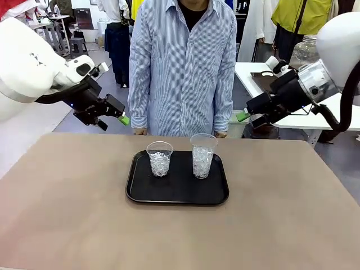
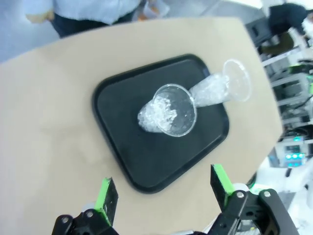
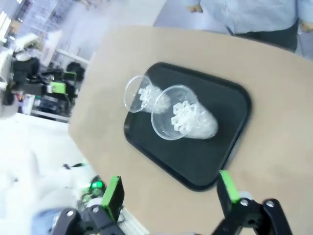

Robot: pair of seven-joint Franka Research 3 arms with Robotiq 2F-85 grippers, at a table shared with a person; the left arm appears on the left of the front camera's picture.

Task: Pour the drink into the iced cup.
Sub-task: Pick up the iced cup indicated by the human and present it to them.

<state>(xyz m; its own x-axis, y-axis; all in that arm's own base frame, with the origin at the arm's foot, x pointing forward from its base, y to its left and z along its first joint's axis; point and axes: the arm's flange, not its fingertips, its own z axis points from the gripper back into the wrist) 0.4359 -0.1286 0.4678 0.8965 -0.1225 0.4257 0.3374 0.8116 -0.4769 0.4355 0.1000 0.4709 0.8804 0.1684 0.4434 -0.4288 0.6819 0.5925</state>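
The bare tan table (image 1: 67, 225) takes up the lower frame. At its centre lies a black tray (image 1: 135, 194) carrying two clear plastic cups side by side, close but apart. The shorter cup (image 1: 160, 160) stands left of centre and the taller cup (image 1: 203, 156) right of centre, both upright. Each holds only clear ice cubes, with nothing tea-coloured in either, and I cannot tell which of them is meant to be filled.

Above and behind the tray, the left gripper (image 1: 113, 122) hangs at upper left and the right gripper (image 1: 250, 119) at upper right. Both are released, jaws wide and empty, well clear of the cups.

At the far edge of the table a person (image 1: 183, 67) in a striped shirt stands with hands resting near the rim.

Judging by this, the ice is ready but pouring has not begun, so all of the task lies ahead.
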